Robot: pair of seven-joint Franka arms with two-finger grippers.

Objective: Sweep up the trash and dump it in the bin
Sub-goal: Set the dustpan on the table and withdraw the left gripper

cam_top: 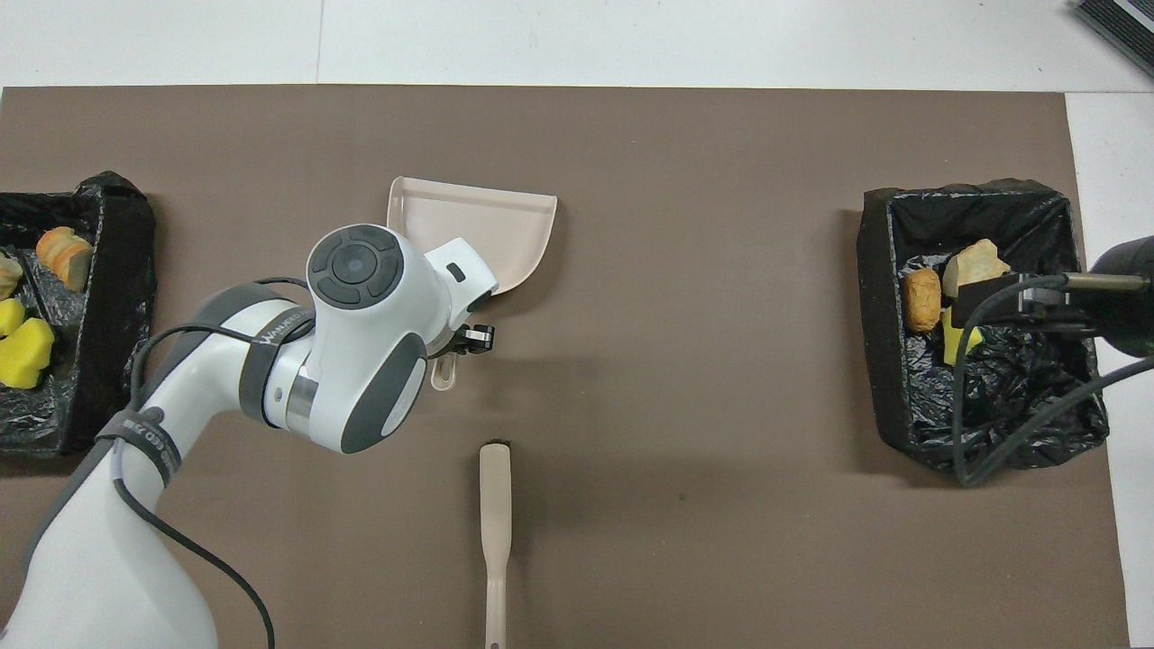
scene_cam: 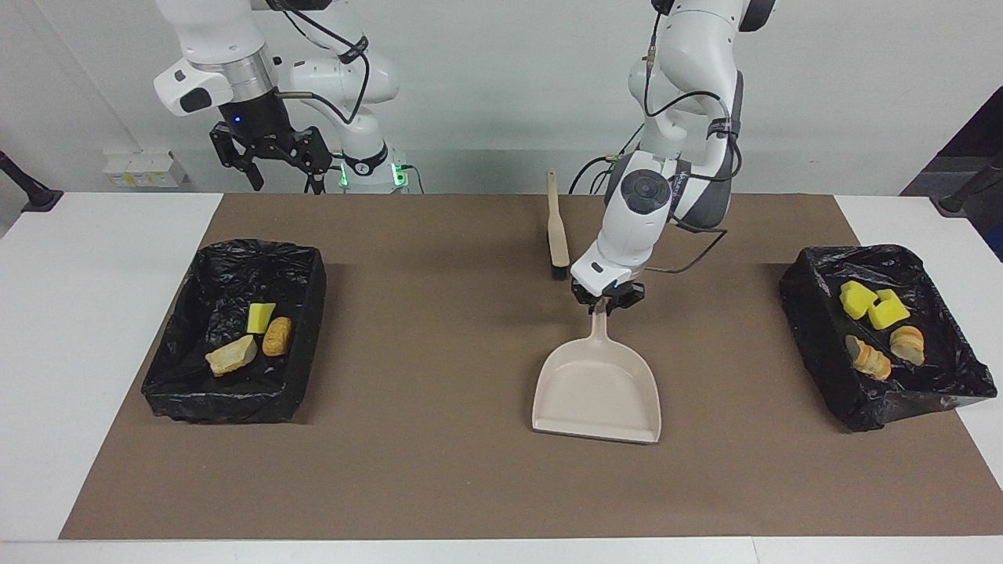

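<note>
The beige dustpan lies on the brown mat mid-table, its lip pointing away from the robots. My left gripper is shut on its handle. The beige brush lies on the mat nearer the robots, just beside the left wrist. Trash sits in two black-lined bins. The bin at the right arm's end holds a yellow chunk, a beige lump and a brown piece. The bin at the left arm's end holds yellow chunks and bread-like pieces. My right gripper hangs open, high up by its base.
From overhead, the dustpan pokes out from under the left wrist and the brush lies close to the robots. The brown mat covers most of the white table. No loose trash shows on the mat.
</note>
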